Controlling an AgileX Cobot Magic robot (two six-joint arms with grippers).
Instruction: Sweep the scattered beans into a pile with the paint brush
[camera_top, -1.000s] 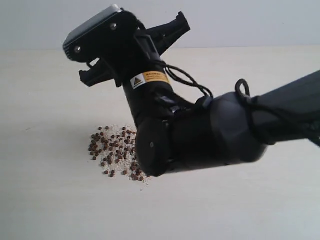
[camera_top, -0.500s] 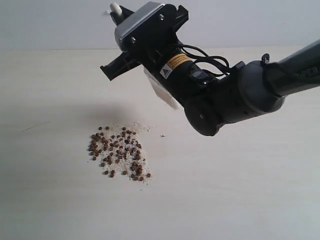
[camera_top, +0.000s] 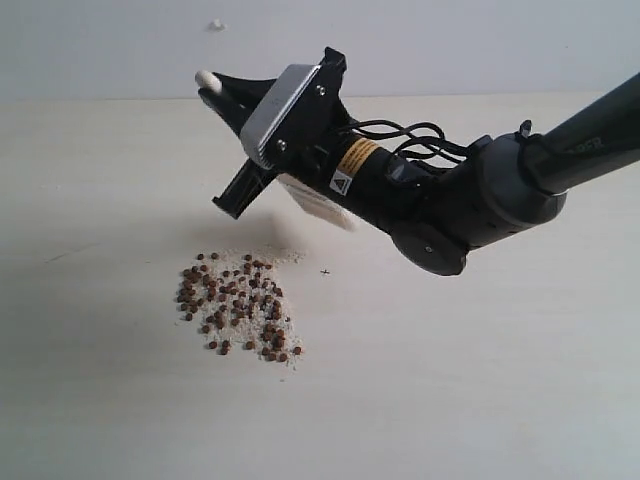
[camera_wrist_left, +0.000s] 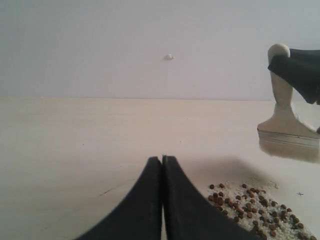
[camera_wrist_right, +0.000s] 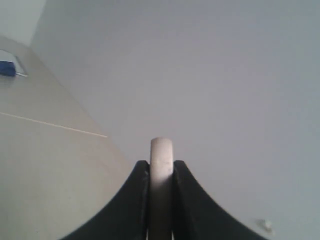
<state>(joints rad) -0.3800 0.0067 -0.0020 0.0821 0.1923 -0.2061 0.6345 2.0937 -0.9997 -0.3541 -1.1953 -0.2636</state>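
The beans (camera_top: 235, 305) lie in a loose patch on the pale table, mixed with off-white crumbs; they also show in the left wrist view (camera_wrist_left: 252, 205). My right gripper (camera_top: 232, 95) is shut on the handle of the paint brush (camera_top: 312, 203), near the handle's rounded end. The brush hangs bristles-down above the table, behind the beans and clear of them. In the right wrist view the handle (camera_wrist_right: 161, 170) sits clamped between the two black fingers. The left wrist view shows the brush (camera_wrist_left: 286, 125) raised at the right. My left gripper (camera_wrist_left: 162, 159) is shut and empty, held well above the table.
The right arm (camera_top: 480, 195) reaches in from the right above the table. A small black cross mark (camera_top: 325, 271) sits just right of the beans. A white speck (camera_top: 215, 23) is on the back wall. A blue object (camera_wrist_right: 7, 68) lies far off.
The right arm has swung down and back from over the beans and turned its gripper. The brush now hangs behind the pile. The beans have not moved.
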